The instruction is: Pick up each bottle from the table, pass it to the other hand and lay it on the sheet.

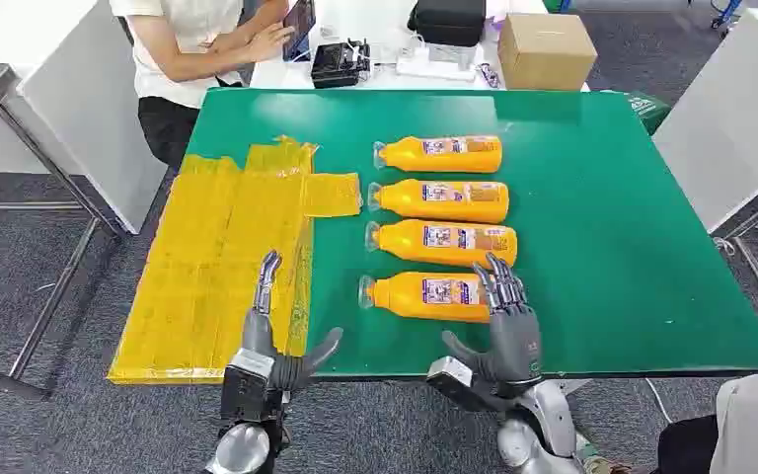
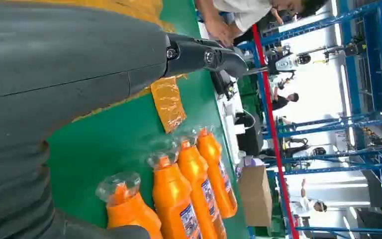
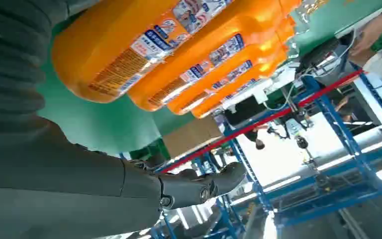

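Note:
Several orange bottles lie in a row on the green table (image 1: 602,217), caps toward the yellow sheet (image 1: 217,257). The nearest bottle (image 1: 424,295) (image 3: 129,45) is just ahead of my right hand (image 1: 503,326), whose fingertips reach over its base end; the hand holds nothing, fingers spread. My left hand (image 1: 271,336) hovers open at the table's near edge over the sheet's corner, holding nothing. The left wrist view shows the bottles' capped ends (image 2: 179,189) beside a small yellow piece (image 2: 168,102).
A person (image 1: 197,49) sits at the far left corner of the table working with a tablet. A cardboard box (image 1: 545,49), black cases and cables lie on the white table beyond. A white table stands to the right.

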`<state>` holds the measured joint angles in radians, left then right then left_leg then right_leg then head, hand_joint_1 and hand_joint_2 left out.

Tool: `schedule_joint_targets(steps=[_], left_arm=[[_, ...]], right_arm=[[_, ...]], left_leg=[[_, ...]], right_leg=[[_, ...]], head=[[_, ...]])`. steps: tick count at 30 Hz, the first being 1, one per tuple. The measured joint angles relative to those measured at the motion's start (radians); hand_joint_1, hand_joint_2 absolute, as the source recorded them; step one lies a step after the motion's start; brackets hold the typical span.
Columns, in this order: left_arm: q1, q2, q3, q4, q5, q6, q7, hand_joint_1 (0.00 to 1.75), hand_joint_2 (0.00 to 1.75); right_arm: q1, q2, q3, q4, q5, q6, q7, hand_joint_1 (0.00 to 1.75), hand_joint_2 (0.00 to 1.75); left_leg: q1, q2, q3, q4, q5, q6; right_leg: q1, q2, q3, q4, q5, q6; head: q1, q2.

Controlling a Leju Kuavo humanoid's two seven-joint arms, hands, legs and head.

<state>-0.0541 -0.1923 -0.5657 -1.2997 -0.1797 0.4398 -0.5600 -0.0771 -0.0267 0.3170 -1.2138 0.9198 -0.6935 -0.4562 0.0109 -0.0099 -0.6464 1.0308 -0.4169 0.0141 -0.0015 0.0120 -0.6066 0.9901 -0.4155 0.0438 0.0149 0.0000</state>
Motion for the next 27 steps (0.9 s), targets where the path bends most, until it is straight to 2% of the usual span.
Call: schedule_joint_targets(steps=[27], left_arm=[[-0.002,0.000,-0.002,0.000,-0.016,-0.013,0.010,0.00,1.75]], right_arm=[[-0.040,-0.032,0.006,0.048,0.038,0.028,0.055,0.00,1.75]], left_leg=[[0.000,0.000,0.000,0.000,0.000,0.000]], right_leg=[[0.000,0.000,0.000,0.000,0.000,0.000]], head=[[0.000,0.000]])
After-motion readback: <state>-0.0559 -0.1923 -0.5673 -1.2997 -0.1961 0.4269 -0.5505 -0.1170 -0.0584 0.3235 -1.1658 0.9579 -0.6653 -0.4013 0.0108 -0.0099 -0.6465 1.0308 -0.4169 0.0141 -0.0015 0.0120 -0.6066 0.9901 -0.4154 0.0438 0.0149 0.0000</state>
